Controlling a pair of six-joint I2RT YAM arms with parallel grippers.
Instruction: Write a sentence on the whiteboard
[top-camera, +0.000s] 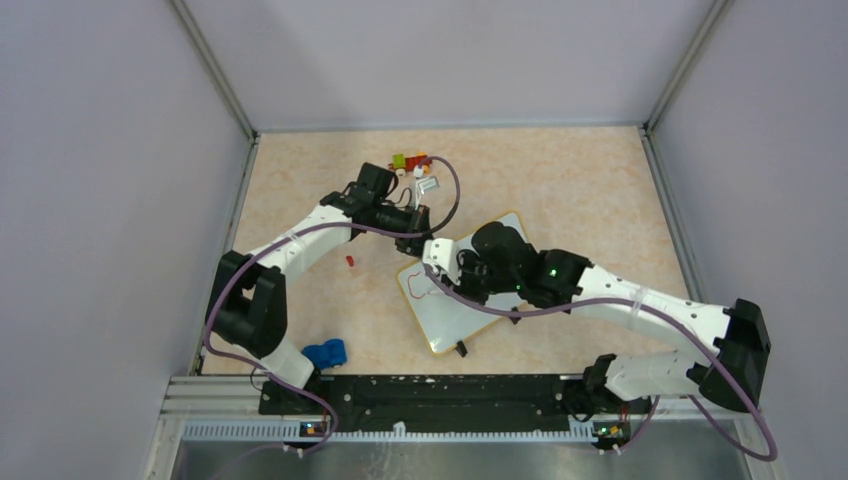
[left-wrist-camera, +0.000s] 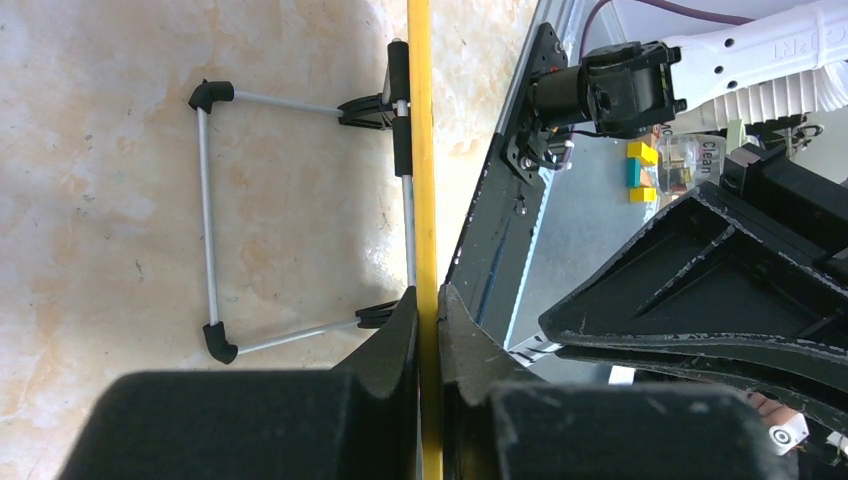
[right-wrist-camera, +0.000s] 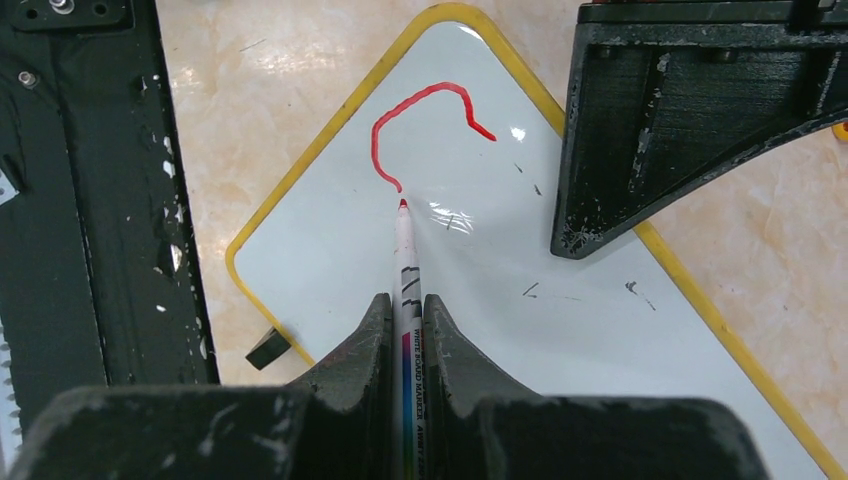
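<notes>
Red curve (right-wrist-camera: 376, 140) by marker (right-wrist-camera: 408, 262) tip, whiteboard (right-wrist-camera: 560, 340): sharp right wrist, faint overhead.

My top camera looks down from high behind the rig, taking in the whole table (top-camera: 560, 180). The left wrist camera sits close, edge-on to the whiteboard (left-wrist-camera: 424, 150); the right wrist one looks down onto its face. All three share that board, mid-frame

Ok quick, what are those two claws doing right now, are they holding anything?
Left gripper: shut on the whiteboard, pinching its yellow edge.
Right gripper: shut on the marker, red tip pointed at the board.
</notes>
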